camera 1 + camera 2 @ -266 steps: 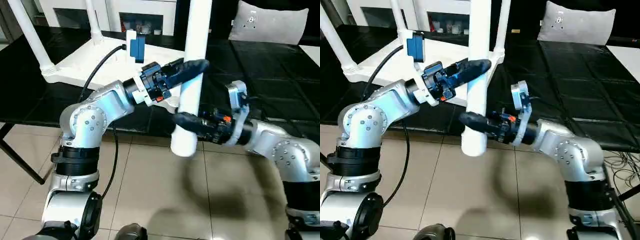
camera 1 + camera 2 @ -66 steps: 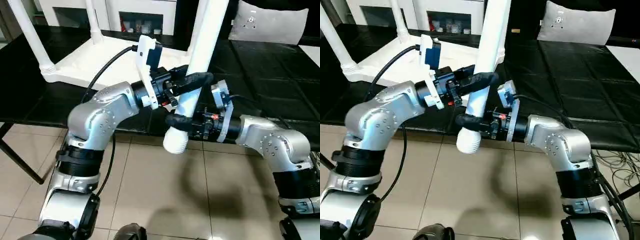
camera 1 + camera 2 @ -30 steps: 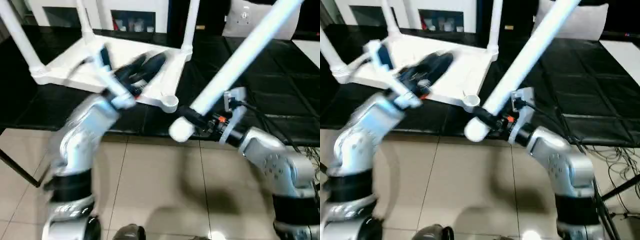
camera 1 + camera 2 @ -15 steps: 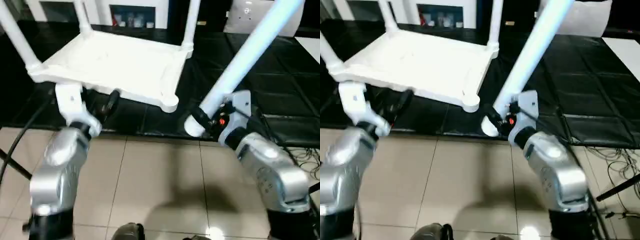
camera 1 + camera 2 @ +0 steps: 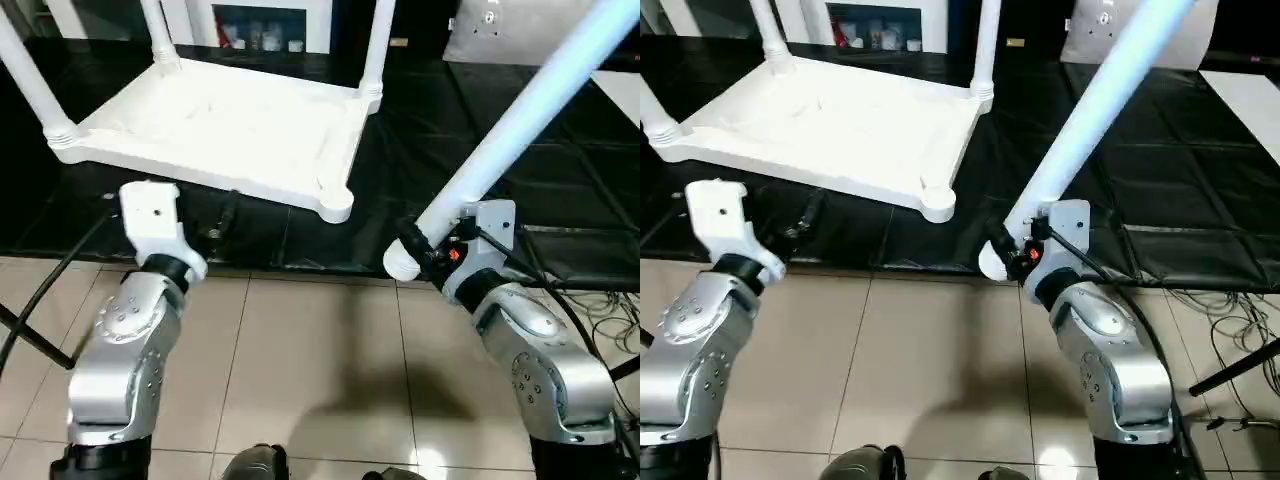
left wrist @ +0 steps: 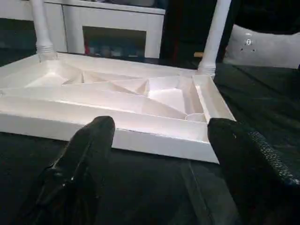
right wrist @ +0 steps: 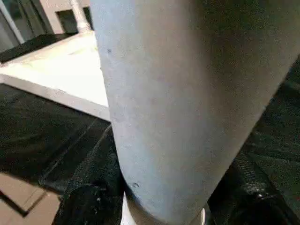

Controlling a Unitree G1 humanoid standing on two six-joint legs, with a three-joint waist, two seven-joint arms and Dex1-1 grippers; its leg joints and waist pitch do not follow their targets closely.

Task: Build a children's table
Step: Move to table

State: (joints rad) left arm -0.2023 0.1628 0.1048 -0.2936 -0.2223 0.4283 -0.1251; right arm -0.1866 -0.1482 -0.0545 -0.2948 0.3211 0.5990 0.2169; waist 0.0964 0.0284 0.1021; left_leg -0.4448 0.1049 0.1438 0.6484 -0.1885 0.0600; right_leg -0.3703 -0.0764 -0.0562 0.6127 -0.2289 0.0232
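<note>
Gripping: right gripper (image 5: 408,243) is clamping leg (image 5: 520,122) near its thick end.
Left gripper (image 6: 154,154): spread wide, holding nothing.
Surface: tabletop (image 5: 220,128) is lying inverted on black mat (image 5: 500,215).

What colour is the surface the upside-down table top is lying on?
Black; the mat under the table top shows best in the left eye view.

So there's a black padded surface (image 5: 520,190). The white children's table (image 5: 215,135) sits upside down on it, legs up.

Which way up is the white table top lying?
Upside down: the table top shows its ribbed underside, and three legs stand up from its corners.
</note>
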